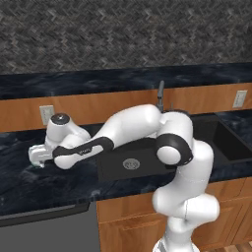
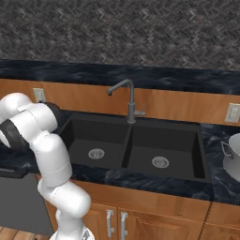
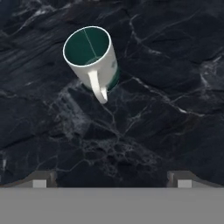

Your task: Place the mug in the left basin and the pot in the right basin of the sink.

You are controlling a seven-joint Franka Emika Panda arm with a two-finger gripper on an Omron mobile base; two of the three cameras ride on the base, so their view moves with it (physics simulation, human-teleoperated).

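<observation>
The mug [image 3: 90, 56], white with a teal inside, stands upright on the dark marble counter, its handle turned toward the camera. My gripper [image 3: 111, 180] hovers above it, open, with nothing between its fingertips [image 3: 40, 180]; the mug lies ahead of them and slightly left. In the left base view the arm stretches left, and the gripper [image 1: 37, 158] hangs over the counter left of the sink [image 2: 133, 176]. The left basin [image 2: 79, 138] and the right basin [image 2: 176, 145] each show a round steel drain and hold nothing. The grey pot [image 2: 233, 146] sits on the counter right of the sink.
A tall grey faucet [image 2: 130, 101] rises behind the sink's divider. Wall outlets [image 2: 232, 112] sit on the wooden backsplash. A dark dishwasher front [image 1: 47, 229] lies below the counter on the left. My arm's elbow [image 1: 172, 142] hangs over the left basin.
</observation>
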